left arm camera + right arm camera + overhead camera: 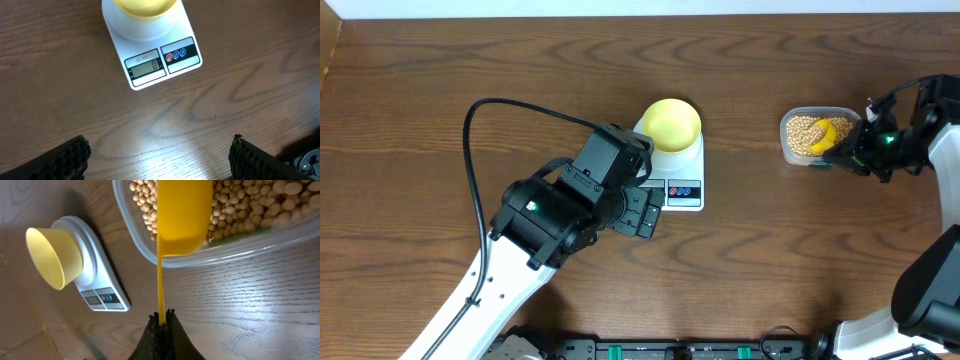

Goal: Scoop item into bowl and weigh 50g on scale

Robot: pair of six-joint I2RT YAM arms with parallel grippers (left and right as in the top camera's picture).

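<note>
The pale-yellow bowl (671, 124) stands on the white scale (684, 190), whose display (145, 67) reads 0. It also shows in the left wrist view (142, 6) and the right wrist view (54, 256). Tan beans (801, 131) fill a clear tub (788, 150) at the right. My right gripper (162, 315) is shut on the handle of a bright yellow scoop (182, 212), whose head rests in the beans (250, 205). My left gripper (160, 155) is open and empty over bare table just in front of the scale.
The left arm (555, 210) lies across the table left of the scale. The right arm (910, 140) is by the right edge. The tub's rim (220, 255) sits close in front of the right gripper.
</note>
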